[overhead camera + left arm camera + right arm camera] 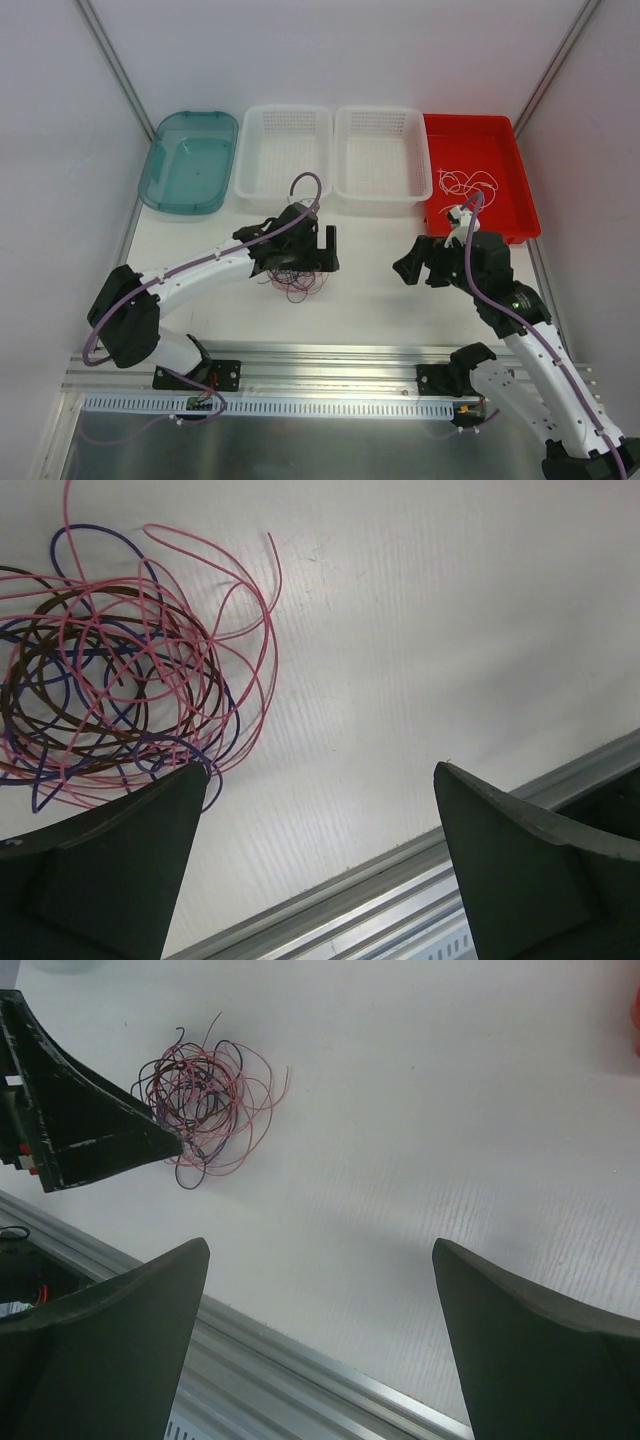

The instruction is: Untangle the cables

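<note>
A tangle of thin pink, brown and purple cables [291,281] lies on the white table, partly hidden under my left gripper. It fills the upper left of the left wrist view [120,670] and also shows in the right wrist view [205,1095]. My left gripper [322,262] is open and empty, well above the table; its left finger [120,860] is above the tangle's edge, with bare table between the jaws [322,770]. A white cable [468,183] lies loose in the red tray [505,215]. My right gripper [420,270] is open and empty [320,1245], well to the right of the tangle.
Along the back stand a teal bin [190,200], two white baskets [284,190] [382,192] and the red tray. An aluminium rail [330,360] runs along the table's near edge. My left gripper's finger [90,1130] shows in the right wrist view.
</note>
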